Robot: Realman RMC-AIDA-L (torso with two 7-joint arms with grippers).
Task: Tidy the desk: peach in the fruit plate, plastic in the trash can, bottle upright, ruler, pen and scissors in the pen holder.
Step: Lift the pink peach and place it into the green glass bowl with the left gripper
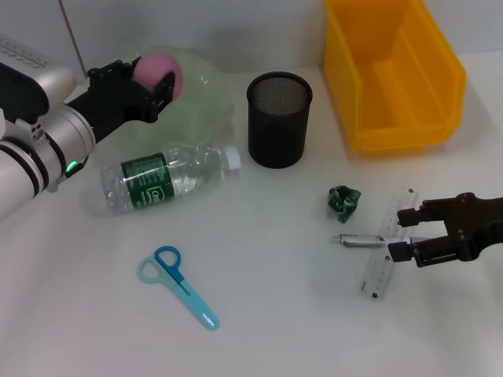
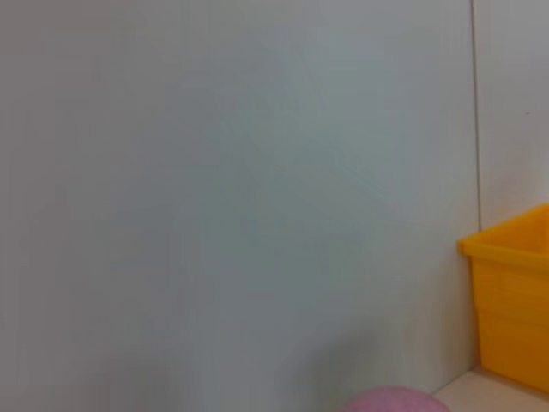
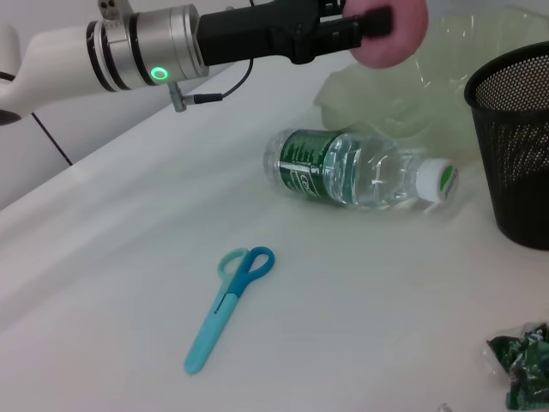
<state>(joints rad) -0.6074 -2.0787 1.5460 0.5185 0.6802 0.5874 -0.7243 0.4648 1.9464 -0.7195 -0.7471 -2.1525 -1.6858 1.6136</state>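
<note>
My left gripper (image 1: 154, 78) is opening to let go of the pink peach (image 1: 162, 67) above the near-left edge of the pale green fruit plate (image 1: 206, 88). The right wrist view also shows the peach (image 3: 396, 34) over the plate (image 3: 429, 99). The clear bottle (image 1: 169, 177) lies on its side in front of the plate. The blue scissors (image 1: 181, 286) lie near the front. My right gripper (image 1: 402, 234) is open, its fingers above the silver pen (image 1: 360, 241) and the clear ruler (image 1: 388, 245). The crumpled green plastic (image 1: 343, 200) lies beside them. The black mesh pen holder (image 1: 279, 119) stands mid-table.
The yellow bin (image 1: 393, 75) stands at the back right, to the right of the pen holder. The left wrist view shows the wall, the bin's corner (image 2: 515, 309) and the peach's top (image 2: 399, 401). The scissors (image 3: 227, 305) and the bottle (image 3: 360, 167) show in the right wrist view.
</note>
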